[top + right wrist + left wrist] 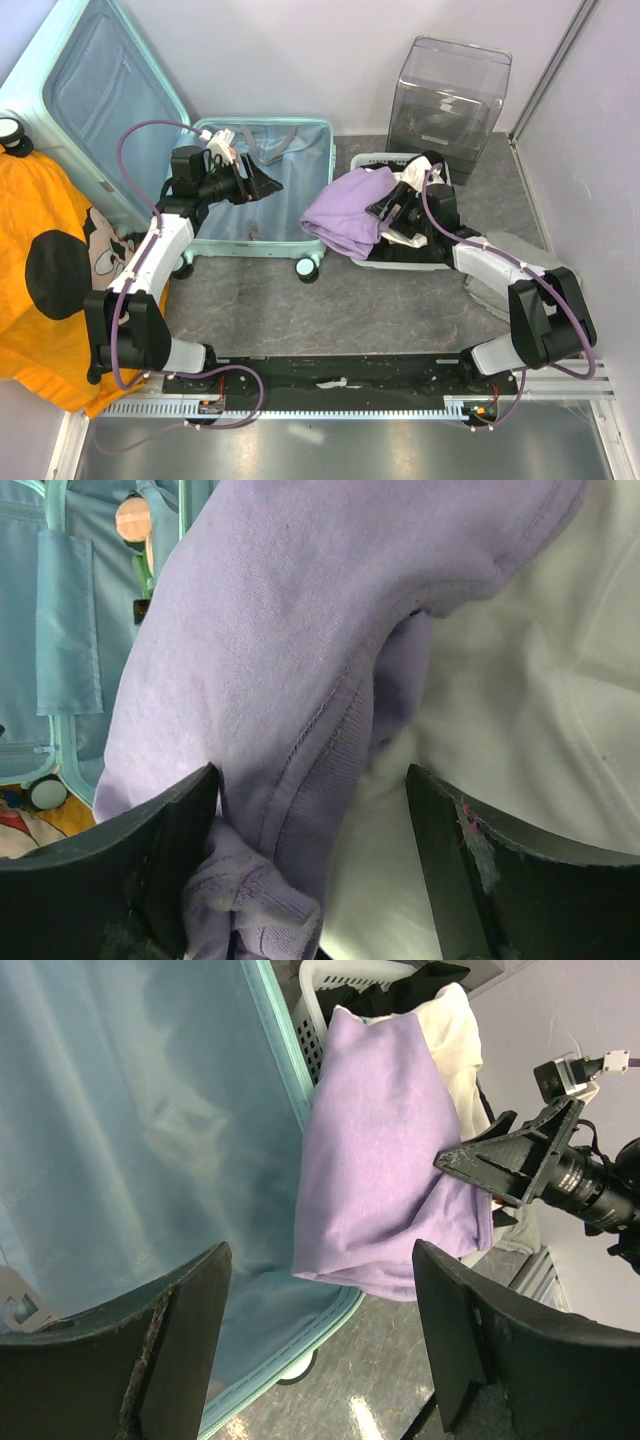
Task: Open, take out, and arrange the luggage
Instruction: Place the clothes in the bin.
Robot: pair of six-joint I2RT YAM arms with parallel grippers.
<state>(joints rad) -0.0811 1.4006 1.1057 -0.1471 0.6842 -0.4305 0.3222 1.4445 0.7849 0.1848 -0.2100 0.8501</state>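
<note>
The mint suitcase lies open, its lid (100, 110) leaning up at the back left and its base (230, 245) on the floor with pale blue lining (140, 1140). My left gripper (268, 185) hovers over the base, open and empty (320, 1340). A purple garment (345, 220) hangs over the basket's edge onto the suitcase's right rim (380, 1180). My right gripper (385, 210) is open and pressed against this purple garment (270, 650), its ribbed hem bunched between the jaws (315, 870), with a white garment (530, 710) beside it.
A white mesh basket (400, 262) full of clothes stands right of the suitcase. A clear plastic box (450, 95) stands behind it. An orange printed cloth (40, 270) lies at the left. A suitcase wheel (307, 268) sits on the grey floor.
</note>
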